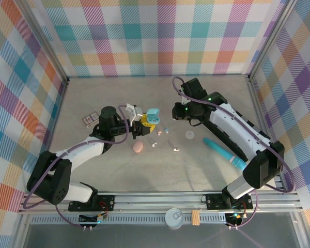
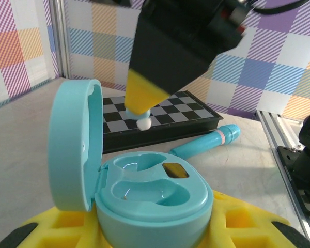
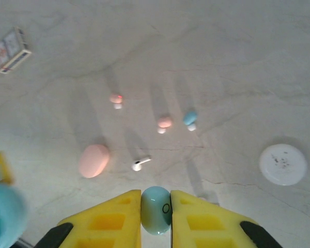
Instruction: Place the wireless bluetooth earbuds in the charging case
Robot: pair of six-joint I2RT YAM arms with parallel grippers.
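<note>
Plaid walls ring a pale table, where the left gripper is clamped around an open teal charging case, its lid upright at 9 o'clock. Just above and beyond it, the right gripper pinches a teal earbud between yellow fingers. Loose toward that gripper's 12 o'clock lie a pink earbud, a spare teal earbud and a white earbud. A closed pink case sits at 10 o'clock.
</note>
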